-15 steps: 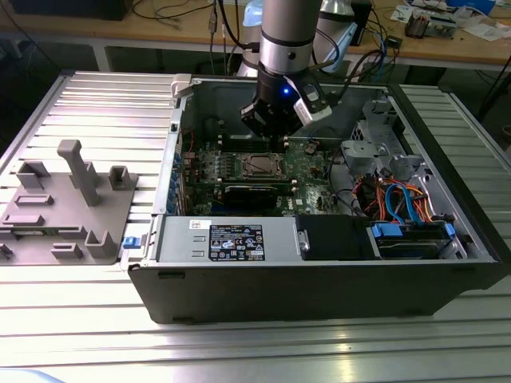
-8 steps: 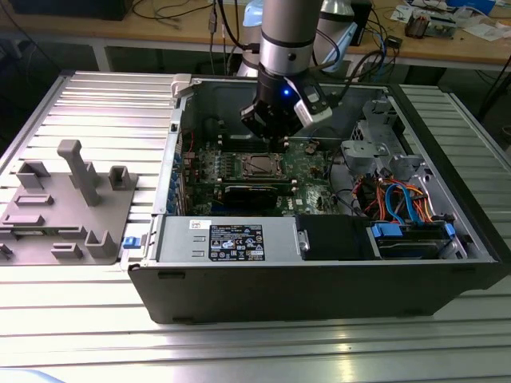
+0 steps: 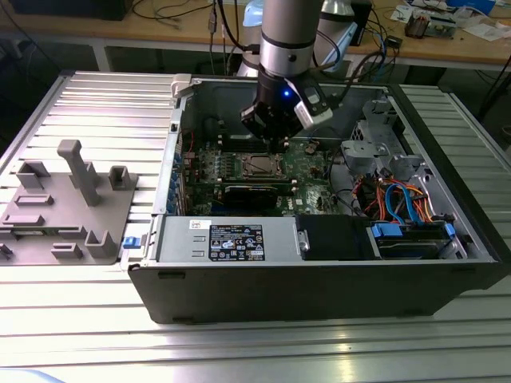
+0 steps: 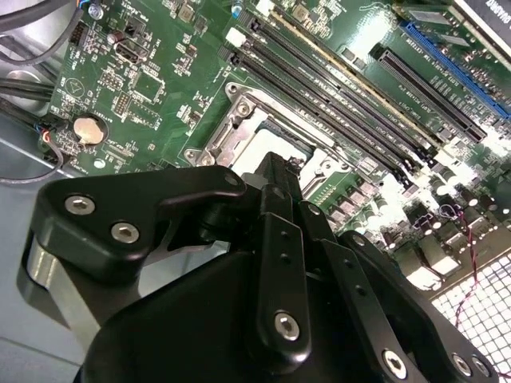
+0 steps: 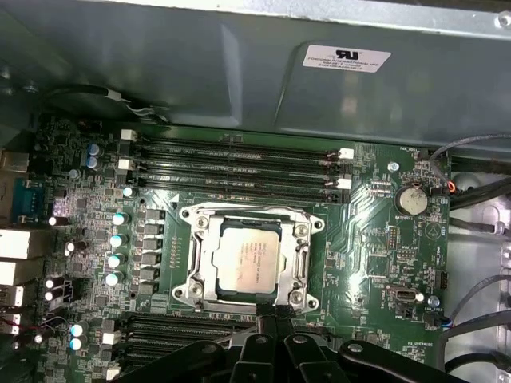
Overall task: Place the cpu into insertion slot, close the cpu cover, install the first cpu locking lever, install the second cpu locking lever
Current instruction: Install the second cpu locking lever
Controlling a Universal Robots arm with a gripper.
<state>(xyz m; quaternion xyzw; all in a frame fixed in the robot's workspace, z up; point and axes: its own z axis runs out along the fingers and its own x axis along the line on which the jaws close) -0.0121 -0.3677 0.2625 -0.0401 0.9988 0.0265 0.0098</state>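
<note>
Landmark: the insertion slot (image 5: 250, 259), in the middle of the green motherboard (image 5: 375, 239); all places below are given from it.
Cpu: the cpu (image 5: 249, 262) lies flat inside the slot, silver top up, so I judge the placing step is done.
Cpu cover: the cpu cover (image 5: 297, 257) lies down around the chip, and its window leaves the metal top free.
Gripper: the gripper (image 5: 271, 317) stands just at the slot's edge, fingers together with no gap and nothing between them; the tips point at the frame, probably to press or hook something there.
Levers: whether they are locked, I cannot tell.
First wrist view: looks almost straight down, so the chip and the whole frame are visible.
Second wrist view: the gripper (image 4: 275, 171) body covers most of the slot.
Exterior view: shows the arm reaching into the open computer case (image 3: 319, 279).
</note>
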